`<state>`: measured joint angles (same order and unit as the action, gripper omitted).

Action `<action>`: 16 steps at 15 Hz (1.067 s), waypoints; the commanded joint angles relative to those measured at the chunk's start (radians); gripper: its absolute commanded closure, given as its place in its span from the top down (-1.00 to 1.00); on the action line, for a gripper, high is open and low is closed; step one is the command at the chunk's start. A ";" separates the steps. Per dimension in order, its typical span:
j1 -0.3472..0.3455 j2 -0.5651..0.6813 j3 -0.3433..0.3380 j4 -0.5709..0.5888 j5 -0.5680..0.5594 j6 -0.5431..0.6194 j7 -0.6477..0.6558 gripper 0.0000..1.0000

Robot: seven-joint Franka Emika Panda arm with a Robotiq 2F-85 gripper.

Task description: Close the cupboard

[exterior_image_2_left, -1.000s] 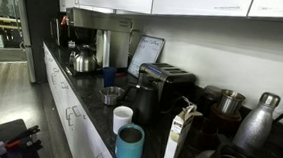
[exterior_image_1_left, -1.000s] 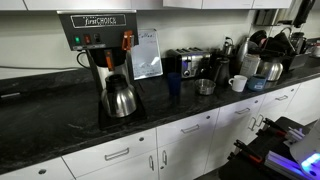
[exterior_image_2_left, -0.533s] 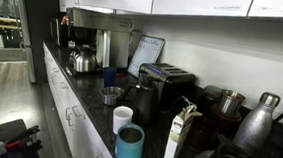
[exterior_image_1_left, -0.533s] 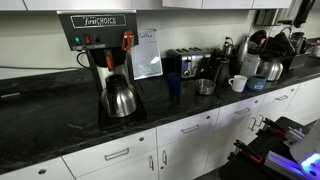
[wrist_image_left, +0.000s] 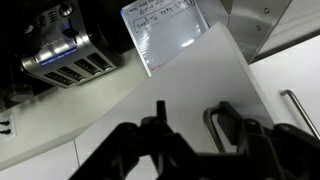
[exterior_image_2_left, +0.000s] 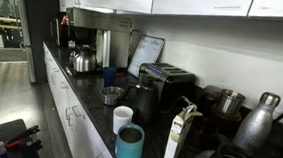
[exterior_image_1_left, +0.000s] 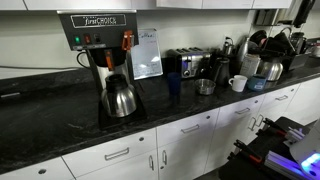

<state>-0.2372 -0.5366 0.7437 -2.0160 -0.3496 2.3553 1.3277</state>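
Black claw [wrist_image_left: 200, 118] clear only in wrist view, beside white cupboard door [wrist_image_left: 200, 70] handle [wrist_image_left: 214, 128], grip unclear.

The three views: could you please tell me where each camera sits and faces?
An exterior view: in front of the counter, facing the coffee maker and toaster; robot unclear.
An exterior view: at the counter's end, looking along it past the teal cup; robot unclear.
Wrist view: facing the white cupboard door; gripper at bottom.
All share the toaster.
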 commanded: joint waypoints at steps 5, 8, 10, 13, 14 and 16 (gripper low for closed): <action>0.050 0.099 -0.036 0.034 0.001 0.092 0.089 -0.99; 0.050 0.134 -0.035 0.048 -0.009 0.127 0.127 -0.93; 0.046 0.153 -0.030 0.061 -0.020 0.131 0.139 -0.92; 0.040 0.190 -0.023 0.090 -0.044 0.124 0.157 -0.92; 0.043 0.204 -0.023 0.100 -0.050 0.124 0.161 -0.92; 0.050 0.234 -0.025 0.119 -0.068 0.121 0.160 -0.92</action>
<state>-0.2104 -0.3718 0.7249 -1.9366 -0.3767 2.4793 1.4475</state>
